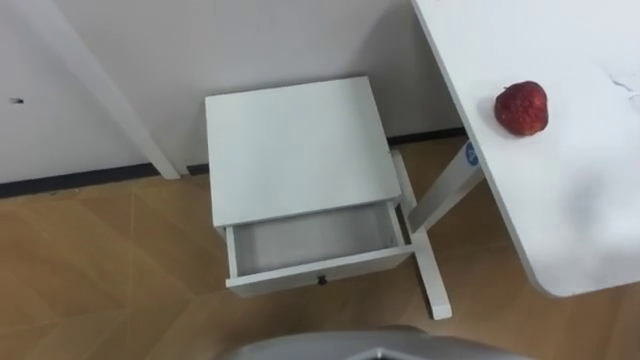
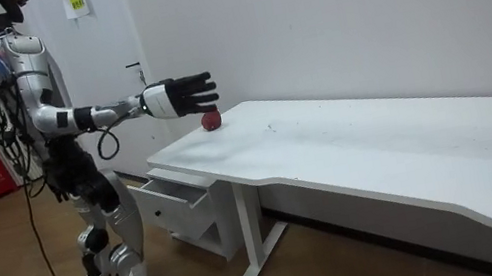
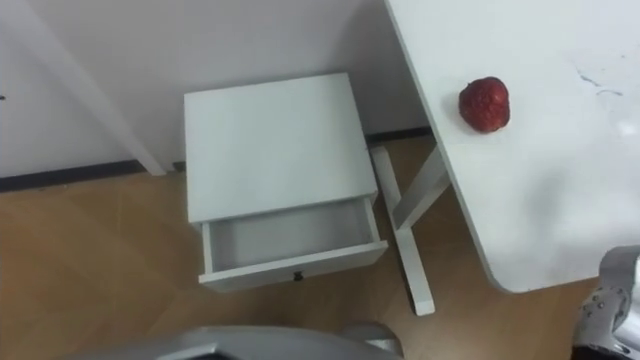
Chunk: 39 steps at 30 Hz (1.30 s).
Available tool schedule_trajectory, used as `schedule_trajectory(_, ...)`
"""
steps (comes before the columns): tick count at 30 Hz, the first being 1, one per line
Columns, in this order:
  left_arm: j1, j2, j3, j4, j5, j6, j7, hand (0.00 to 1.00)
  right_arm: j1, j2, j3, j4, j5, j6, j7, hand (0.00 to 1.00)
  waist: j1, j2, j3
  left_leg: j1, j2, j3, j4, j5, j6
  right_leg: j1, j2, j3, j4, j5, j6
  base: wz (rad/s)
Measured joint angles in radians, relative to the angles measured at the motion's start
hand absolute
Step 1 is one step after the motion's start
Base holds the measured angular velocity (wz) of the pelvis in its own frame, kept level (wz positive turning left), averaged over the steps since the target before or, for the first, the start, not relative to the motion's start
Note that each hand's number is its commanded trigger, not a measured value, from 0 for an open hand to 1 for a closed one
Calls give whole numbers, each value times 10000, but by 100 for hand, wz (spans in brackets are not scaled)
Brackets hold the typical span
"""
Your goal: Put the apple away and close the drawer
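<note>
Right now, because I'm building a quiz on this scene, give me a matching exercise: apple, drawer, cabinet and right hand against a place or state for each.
Things:
1 apple
2 drawer
3 cabinet
4 right hand

Places or states:
A pulled open, empty
B lying on the white table
C stretched out, fingers straight
D standing left of the table

Pairs: 1-B; 2-A; 3-D; 4-C
</note>
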Motion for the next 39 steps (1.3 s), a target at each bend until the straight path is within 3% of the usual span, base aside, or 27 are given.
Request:
schedule_trajectory(3, 23, 4, -2, -12, 6, 2, -174, 0, 0, -130, 319, -74, -39, 1, 432, 0, 37, -95, 30, -96, 2, -44, 0, -2, 0, -46, 0, -60, -32, 2, 1, 7)
schedule_trajectory(5, 12, 6, -4, -35, -4, 2, -301, 0, -6, -229, 428, -74, -37, 9, 760, 0, 70, -116, 9, -198, 1, -58, 4, -3, 2, -164, -1, -69, 4, 9, 0, 2)
schedule_trajectory(8, 9, 10, 2, -32, 10, 13, -332, 0, -12, -409, 707, -323, -215, 338, 1292, 0, 92, -137, -12, -268, 5, -65, 5, -3, 2, -211, 3, -90, 20, 23, -7, 0)
schedule_trajectory(14, 11, 63, 1, -108, 229, 20, -339, 0, -377, -685, 846, -294, -906, 562, 2580, 0, 82, -233, -43, -126, 14, -109, 6, -3, 2, 20, -16, -332, -2, 42, -6, 3)
schedule_trajectory(19, 21, 81, 2, -432, 588, 208, -341, 0, -400, -689, 996, -234, -1240, 1080, 3529, 0, 186, -222, -38, -135, 15, -173, 5, -3, 1, 16, -22, -392, 5, 42, -6, 1)
schedule_trajectory(22, 4, 103, 1, -461, 674, 240, -341, 0, -412, -692, 1090, 198, -1229, 1105, 4157, 0, 246, -229, -41, -135, 14, -253, 11, -3, 2, 29, -34, -462, 21, 50, -19, 4)
schedule_trajectory(28, 43, 119, 11, -408, 884, 513, -340, 0, -412, -691, 1091, 1094, -1238, 1512, 4978, 0, 330, -209, -33, -139, 16, -284, 57, -3, 5, 66, -47, -519, -20, 56, -20, 2)
schedule_trajectory(39, 58, 122, -26, -367, 882, 727, -503, 0, -491, -690, 1314, 1144, -1352, 1528, 5777, 0, 317, -155, -18, -129, 13, -301, 56, -3, 4, 158, -52, -593, -52, 59, -20, 1)
